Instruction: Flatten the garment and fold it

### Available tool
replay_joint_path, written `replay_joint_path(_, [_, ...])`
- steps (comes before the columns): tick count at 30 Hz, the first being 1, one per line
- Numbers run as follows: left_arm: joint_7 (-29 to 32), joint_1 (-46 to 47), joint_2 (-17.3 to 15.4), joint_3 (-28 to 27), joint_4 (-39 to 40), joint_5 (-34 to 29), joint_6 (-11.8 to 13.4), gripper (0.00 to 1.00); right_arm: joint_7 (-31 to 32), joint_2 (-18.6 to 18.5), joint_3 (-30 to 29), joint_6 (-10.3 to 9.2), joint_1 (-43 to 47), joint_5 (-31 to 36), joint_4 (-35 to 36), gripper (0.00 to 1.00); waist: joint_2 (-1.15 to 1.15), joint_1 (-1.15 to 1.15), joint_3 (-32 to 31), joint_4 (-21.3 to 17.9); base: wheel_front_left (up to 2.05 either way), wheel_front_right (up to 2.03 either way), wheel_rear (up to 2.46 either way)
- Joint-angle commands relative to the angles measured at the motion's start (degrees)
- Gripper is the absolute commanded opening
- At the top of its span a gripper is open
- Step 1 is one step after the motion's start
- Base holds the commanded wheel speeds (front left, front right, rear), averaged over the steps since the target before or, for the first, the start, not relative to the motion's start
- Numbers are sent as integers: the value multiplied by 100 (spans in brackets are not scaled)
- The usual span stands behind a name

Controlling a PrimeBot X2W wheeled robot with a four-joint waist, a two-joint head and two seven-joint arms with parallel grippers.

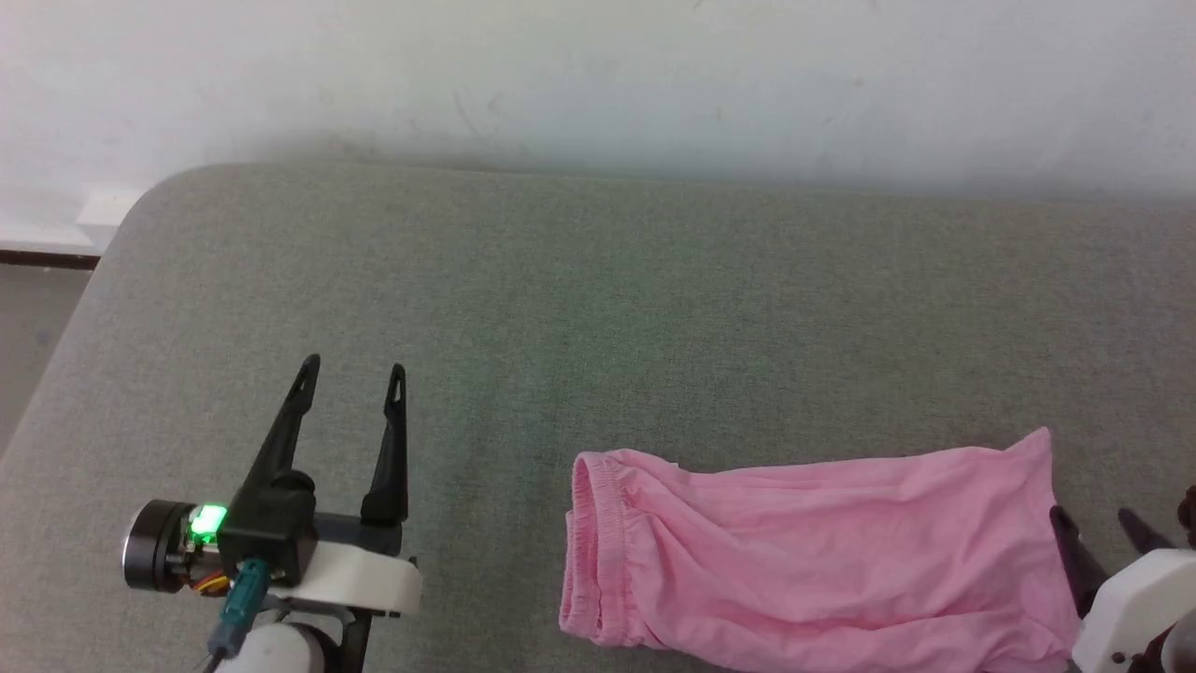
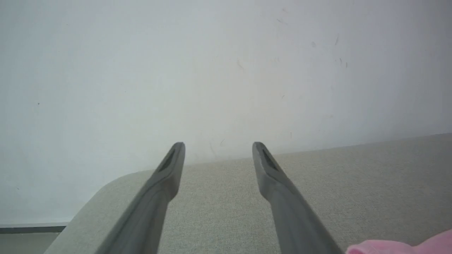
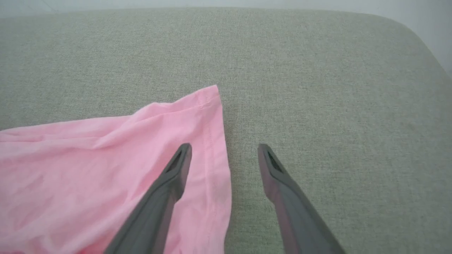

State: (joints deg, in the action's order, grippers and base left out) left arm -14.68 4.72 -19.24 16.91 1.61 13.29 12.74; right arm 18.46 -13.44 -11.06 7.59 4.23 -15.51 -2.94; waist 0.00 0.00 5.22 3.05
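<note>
Shorts (image 1: 804,551) lay wrinkled on the grey cushion (image 1: 561,308), waistband (image 1: 589,542) toward the left gripper (image 1: 355,365), which hung well apart, jaws spread. The right gripper (image 3: 224,146), spread and empty, straddled the leg hem (image 3: 212,141). Flattening seemed in hand; next, each gripper needed an edge to pinch.

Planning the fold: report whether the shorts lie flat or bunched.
Laid out but not flat: the shorts stretch from waistband to hem with creases across them. Folded over: cannot tell.
</note>
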Motion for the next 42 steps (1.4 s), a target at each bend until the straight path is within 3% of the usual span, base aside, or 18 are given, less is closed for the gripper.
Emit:
replay_joint_path(1, [-28,-167,44,-94,126,-313,52,100,49,112,-59,-10,7,-30,-182,100,0,0,77,74,0,0,0])
replay_joint_path(8, [-30,-667,263,-244,102,-717,193,100,501,340,-162,-10,-46,-411,-657,100,0,0,201,173,0,0,0])
replay_joint_path(17, [-31,-621,531,-365,288,-888,36,100,1064,374,195,-10,-129,-804,-1176,100,0,0,392,359,0,0,0])
replay_joint_path(18, [-31,-590,551,-378,299,-892,6,100,1132,371,319,-10,-125,-880,-1193,83,0,0,402,371,0,0,0])
replay_joint_path(19, [-31,-564,569,-392,302,-894,-23,100,1173,360,458,-10,-126,-968,-1184,40,0,0,409,382,0,0,0])
replay_joint_path(20, [-31,-544,586,-409,301,-896,-49,100,1191,346,573,-10,-126,-1057,-1172,6,0,0,413,388,0,0,0])
replay_joint_path(21, [-31,-530,601,-428,298,-898,-69,100,1194,324,667,-10,-128,-1132,-1159,0,0,0,413,390,0,0,0])
replay_joint_path(29, [-31,-605,736,-541,285,-926,-206,100,672,27,547,-10,-304,-1019,-1243,0,0,0,265,303,0,0,0])
replay_joint_path(38, [-31,-661,851,-656,292,-970,-319,100,463,-250,-956,-10,-597,-448,-1574,0,0,0,136,209,0,0,0])
replay_joint_path(42, [-31,-669,896,-691,286,-991,-367,100,575,-245,-1369,-10,-689,-90,-1578,0,0,0,94,180,0,0,0])
